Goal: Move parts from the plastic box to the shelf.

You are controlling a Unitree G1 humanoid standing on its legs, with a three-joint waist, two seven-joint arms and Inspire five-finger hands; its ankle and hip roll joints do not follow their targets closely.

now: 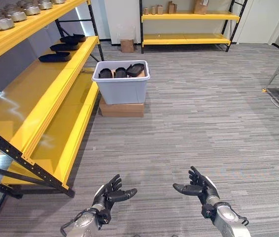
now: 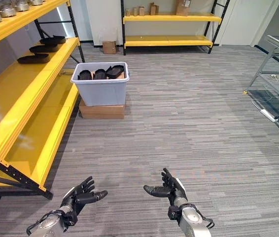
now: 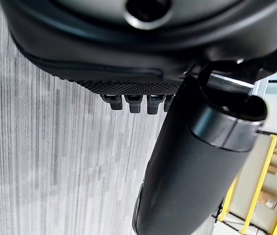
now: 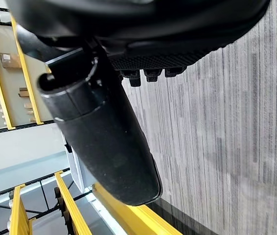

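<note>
Nearest us, our left hand and right hand hung empty over the ribbed grey floor, fingers spread. Glossy black parts sat in the pale plastic box on a cardboard carton, beside the yellow metal shelf's far end.

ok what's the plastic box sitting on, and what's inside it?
The plastic box sits on a flat cardboard box on the floor. Inside, several black parts poke above the rim; anything deeper is hidden by its opaque walls.
</note>
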